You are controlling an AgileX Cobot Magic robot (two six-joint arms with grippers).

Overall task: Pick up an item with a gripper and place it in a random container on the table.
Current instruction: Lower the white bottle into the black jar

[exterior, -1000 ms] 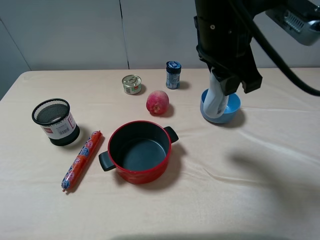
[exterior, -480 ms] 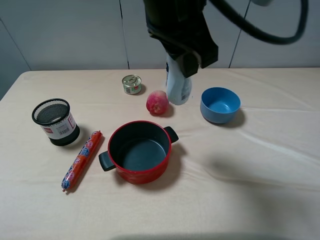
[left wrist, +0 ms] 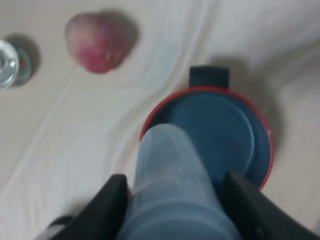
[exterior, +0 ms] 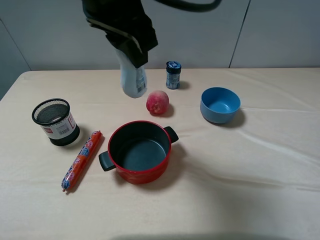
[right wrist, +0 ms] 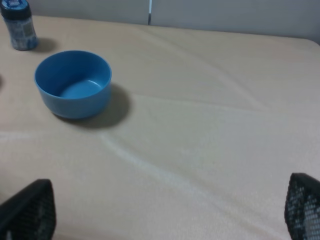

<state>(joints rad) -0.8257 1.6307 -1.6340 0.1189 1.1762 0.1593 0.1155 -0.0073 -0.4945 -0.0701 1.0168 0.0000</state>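
My left gripper [exterior: 131, 52] is shut on the white plastic bottle [exterior: 134, 80] and holds it in the air above the back of the beige table [exterior: 250, 175], left of the apple. The bottle's cap is hidden inside the jaws. In the left wrist view the bottle [left wrist: 170, 165] sits between the black fingers [left wrist: 105, 205], with the red pot below it. The black wire-mesh cup [exterior: 55, 121] with a white label stands at the far left, well apart from the bottle. My right gripper [right wrist: 165, 210] is open and empty over bare cloth.
A red pot [exterior: 139, 151] stands mid-table, with an apple [exterior: 157, 102] behind it. A blue bowl [exterior: 220, 105] and a blue-lidded jar [exterior: 173, 75] stand at the back right. A sausage [exterior: 81, 160] lies left of the pot. A tin can [left wrist: 9, 62] shows in the left wrist view.
My left arm has carried the bottle leftwards, from above the blue bowl past the apple to the back centre-left. The table objects have not moved.
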